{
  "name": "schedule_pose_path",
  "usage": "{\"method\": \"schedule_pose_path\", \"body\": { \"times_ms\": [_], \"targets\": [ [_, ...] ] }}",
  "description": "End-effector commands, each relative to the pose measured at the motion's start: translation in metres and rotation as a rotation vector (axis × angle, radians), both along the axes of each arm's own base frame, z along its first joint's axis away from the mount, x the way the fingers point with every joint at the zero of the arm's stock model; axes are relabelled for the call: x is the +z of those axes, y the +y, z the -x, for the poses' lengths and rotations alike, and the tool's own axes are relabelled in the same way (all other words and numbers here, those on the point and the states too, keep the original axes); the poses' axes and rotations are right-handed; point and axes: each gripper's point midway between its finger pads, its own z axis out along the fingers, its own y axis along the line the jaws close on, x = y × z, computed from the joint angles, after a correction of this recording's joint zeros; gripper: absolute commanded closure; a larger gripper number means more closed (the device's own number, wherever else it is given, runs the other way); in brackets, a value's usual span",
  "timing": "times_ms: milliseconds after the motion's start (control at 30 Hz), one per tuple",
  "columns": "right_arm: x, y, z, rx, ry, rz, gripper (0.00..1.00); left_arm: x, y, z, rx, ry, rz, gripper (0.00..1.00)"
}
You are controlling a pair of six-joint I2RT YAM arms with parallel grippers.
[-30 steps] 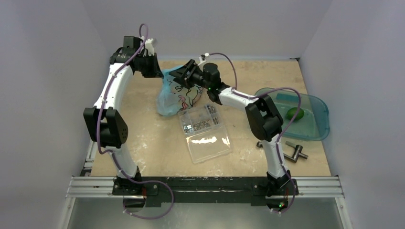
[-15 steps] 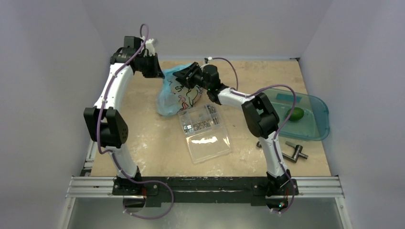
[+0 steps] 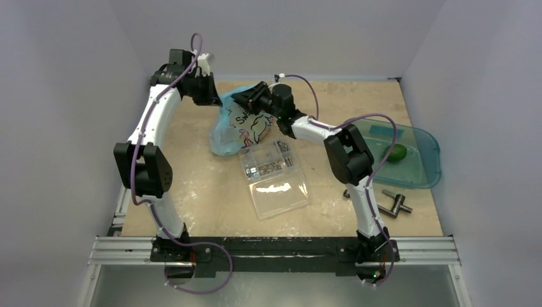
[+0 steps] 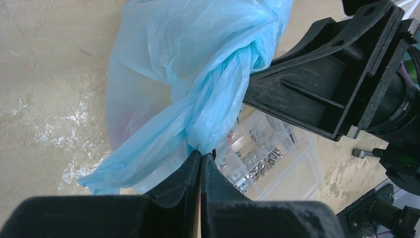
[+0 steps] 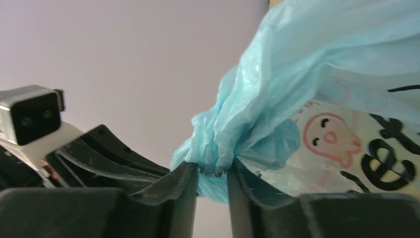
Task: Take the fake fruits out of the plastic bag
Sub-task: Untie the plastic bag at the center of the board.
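Plastic bag [image 3: 238, 128]: light blue and crinkled, with a white panel. It stands on the table [image 3: 192, 185] toward the far edge, left of centre, its top drawn up between the two grippers.
Bag neck: twisted into a rope.
Left gripper [image 4: 200, 154]: clenched on the twisted strand, fingers pressed flat together with no gap.
Right gripper [image 5: 213, 171]: grasping a bunch of the blue film at the bag's top, with the plastic wedged in the narrow slot between the fingers.
Grip spacing: the two grippers sit just beside each other on the neck, left one further left.
Top view only: whole layout and both arms arched inward. The pinch points are too small to judge from here.
Left wrist view only: the rope-like twist, the bag's underside hanging over the table, and the right gripper's black body just beside the neck.
Right wrist view only: a pink cartoon face and black lettering on the panel, with the left arm's wrist camera [image 5: 30, 115] beyond.
Bag contents: cannot tell in any view.
Green fruit [image 3: 395, 152]: lies in the teal tray [image 3: 422, 176] at the right edge, well apart from the bag.
Clear box [image 3: 275, 176]: just beside the bag on its near side, with small metal parts in the far compartments.
Metal T-shaped tool [image 3: 395, 203]: on the table, near the tray's near edge.
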Motion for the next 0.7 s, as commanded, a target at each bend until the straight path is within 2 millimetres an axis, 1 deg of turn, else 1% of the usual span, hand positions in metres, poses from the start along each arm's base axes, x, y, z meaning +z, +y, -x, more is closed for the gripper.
{"method": "schedule_pose_path", "body": {
  "times_ms": [0,33,100,167,233,333,467,567,667],
  "targets": [
    [0.054,-0.006,-0.010,-0.032,-0.100,-0.086,0.83,0.007,-0.002,0.000,-0.014,-0.021,-0.015,1.00],
    [0.055,-0.006,-0.010,-0.028,-0.102,-0.087,0.89,0.007,0.001,-0.001,-0.004,-0.023,-0.025,1.00],
    [0.054,-0.011,-0.011,-0.020,-0.097,-0.090,0.95,0.008,0.008,-0.002,0.027,-0.029,-0.053,1.00],
    [0.051,-0.022,-0.015,-0.019,-0.091,-0.097,1.00,0.011,0.016,-0.002,0.057,-0.046,-0.080,1.00],
    [0.049,-0.039,-0.026,-0.014,-0.091,-0.092,1.00,0.013,0.025,-0.003,0.072,-0.058,-0.098,1.00],
    [0.050,-0.060,-0.039,0.026,-0.124,-0.085,1.00,0.013,0.038,-0.005,0.097,-0.055,-0.105,1.00],
    [0.041,-0.086,-0.054,0.076,-0.135,-0.064,1.00,0.013,0.047,-0.007,0.117,-0.045,-0.082,1.00],
    [0.030,-0.112,-0.066,0.037,-0.135,-0.051,1.00,0.014,0.052,-0.007,0.129,-0.048,-0.083,1.00],
    [0.015,-0.126,-0.077,0.003,-0.127,-0.028,1.00,0.013,0.052,-0.007,0.127,-0.048,-0.082,1.00]
  ]
}}
